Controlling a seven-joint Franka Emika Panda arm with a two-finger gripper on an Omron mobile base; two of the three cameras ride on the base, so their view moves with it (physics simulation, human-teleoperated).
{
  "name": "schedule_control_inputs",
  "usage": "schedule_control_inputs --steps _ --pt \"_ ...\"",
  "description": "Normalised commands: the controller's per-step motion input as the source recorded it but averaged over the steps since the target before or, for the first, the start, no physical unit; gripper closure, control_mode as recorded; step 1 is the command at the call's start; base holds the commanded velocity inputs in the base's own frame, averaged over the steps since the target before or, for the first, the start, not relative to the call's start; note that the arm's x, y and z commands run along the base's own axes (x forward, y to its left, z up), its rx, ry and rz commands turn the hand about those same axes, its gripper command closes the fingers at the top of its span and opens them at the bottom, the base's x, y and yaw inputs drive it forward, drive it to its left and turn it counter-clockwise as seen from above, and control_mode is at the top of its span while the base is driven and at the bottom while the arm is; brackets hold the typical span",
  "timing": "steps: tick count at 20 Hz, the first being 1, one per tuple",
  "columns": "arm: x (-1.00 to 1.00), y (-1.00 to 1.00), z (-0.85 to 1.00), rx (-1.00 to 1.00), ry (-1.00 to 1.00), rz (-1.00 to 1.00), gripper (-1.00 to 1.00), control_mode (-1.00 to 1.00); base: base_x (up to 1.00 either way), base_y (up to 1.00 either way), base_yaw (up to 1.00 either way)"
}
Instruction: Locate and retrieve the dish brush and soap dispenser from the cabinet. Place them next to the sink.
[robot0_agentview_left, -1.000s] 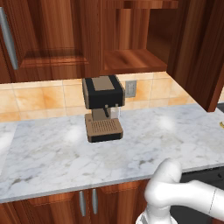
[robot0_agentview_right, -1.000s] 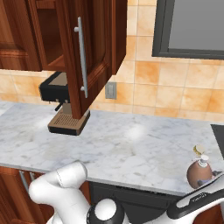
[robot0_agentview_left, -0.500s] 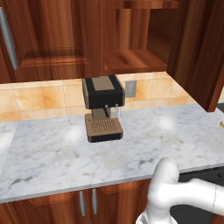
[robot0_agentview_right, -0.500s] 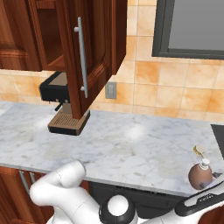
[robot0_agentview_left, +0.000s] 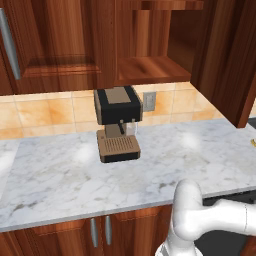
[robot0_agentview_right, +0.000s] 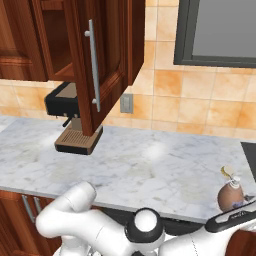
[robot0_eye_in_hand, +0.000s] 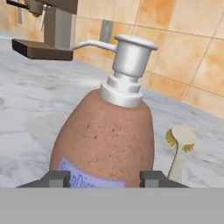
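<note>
Soap dispenser (robot0_eye_in_hand: 105, 140) upright on the marble bench (robot0_eye_in_hand: 26, 109).
Tool (robot0_eye_in_hand: 105, 178) fingertips flank its base; contact unclear. Dish brush (robot0_eye_in_hand: 179, 146) just beside.

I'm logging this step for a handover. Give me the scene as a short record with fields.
soap dispenser: upright on the marble counter, between the claw fingertips
claw: straddles the bottle's lower body; contact cannot be told
dish brush: on the counter just beyond the bottle, bristle head up
cabinet: door open, shelf board visible
coffee machine: on the counter below the cabinet, against the tiled wall
</note>
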Motion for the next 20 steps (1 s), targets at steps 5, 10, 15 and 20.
schedule_control_inputs --steps 5,10,15,20 --pt "0.34 -0.34 -0.30 0.00 0.00 0.04 1.00 -1.00 0.00 0.00 0.00" --pt "0.15 -0.24 -0.26 0.00 -0.01 0.05 1.00 -1.00 0.00 0.00 0.00" --pt "-0.25 -0.21 -0.63 -0.06 -0.14 0.09 1.00 -1.00 0.00 0.00 0.00" --pt "-0.33 -0.18 -0.73 -0.12 -0.11 0.11 1.00 -1.00 0.00 0.00 0.00"
